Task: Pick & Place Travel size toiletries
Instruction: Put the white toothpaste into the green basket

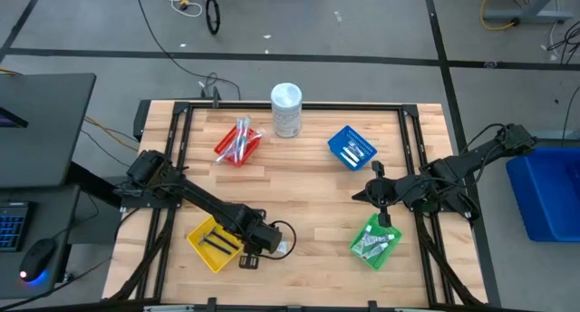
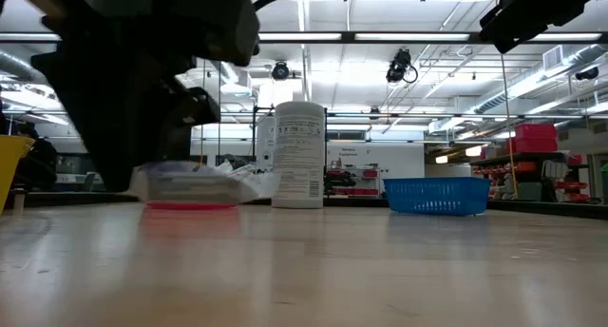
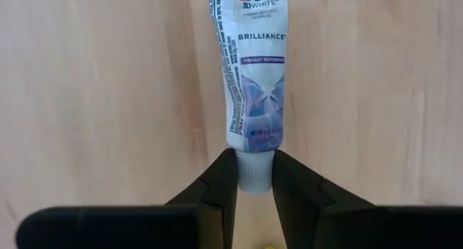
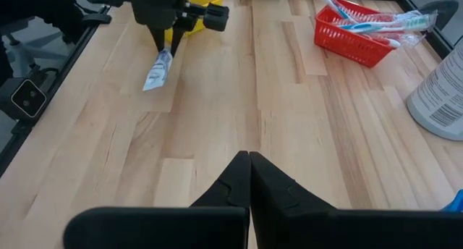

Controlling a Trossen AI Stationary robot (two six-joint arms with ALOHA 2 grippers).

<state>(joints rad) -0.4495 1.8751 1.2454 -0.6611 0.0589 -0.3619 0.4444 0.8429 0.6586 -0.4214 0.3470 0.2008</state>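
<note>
Left gripper (image 3: 255, 178) clamps a toothpaste tube (image 3: 253, 68) by its cap beside the yellow basket (image 1: 214, 240); right gripper (image 4: 249, 178) hovers clenched, empty.

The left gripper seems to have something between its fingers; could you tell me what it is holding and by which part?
The left gripper holds the toothpaste tube by its white cap end, one finger on each side. The right gripper is shut and holds nothing.
</note>
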